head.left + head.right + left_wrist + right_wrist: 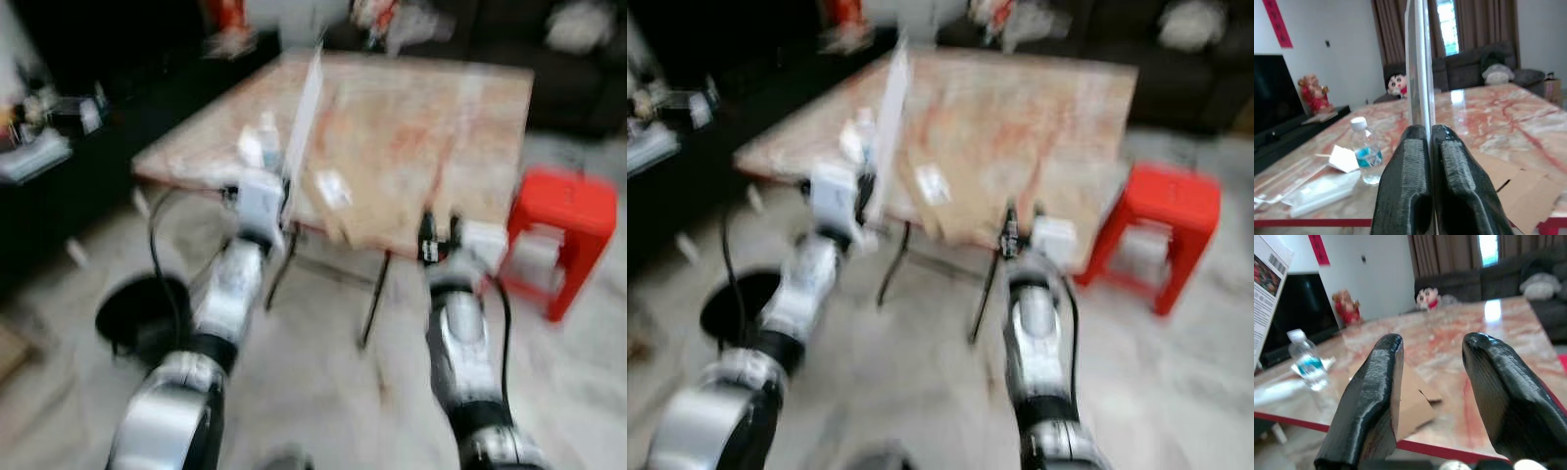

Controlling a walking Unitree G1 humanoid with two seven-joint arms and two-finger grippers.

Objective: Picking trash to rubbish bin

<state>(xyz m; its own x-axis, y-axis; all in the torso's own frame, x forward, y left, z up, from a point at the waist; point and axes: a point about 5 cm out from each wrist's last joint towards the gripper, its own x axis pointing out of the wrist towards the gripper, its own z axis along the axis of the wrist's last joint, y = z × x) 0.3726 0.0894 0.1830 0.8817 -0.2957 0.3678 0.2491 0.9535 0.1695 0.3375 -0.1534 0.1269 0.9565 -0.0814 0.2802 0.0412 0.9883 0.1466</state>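
Left gripper (pixel 1427 147) is clamped tight on a flat white board (pixel 304 108), holding it upright over the marble worktop's (pixel 441 127) near edge. Right gripper (pixel 1432 367) hangs spread wide, nothing in it. Black rubbish bin (pixel 137 313) sits on the floor at eight o'clock. Water bottle (pixel 1365 152) stands just beside the board.

A water bottle (pixel 1366 152) stands on the table (pixel 411 127) beside flattened cardboard (pixel 1520 188) (near the front edge); a stool (pixel 563 235) sits right, a bin (pixel 142 313) on the floor left.
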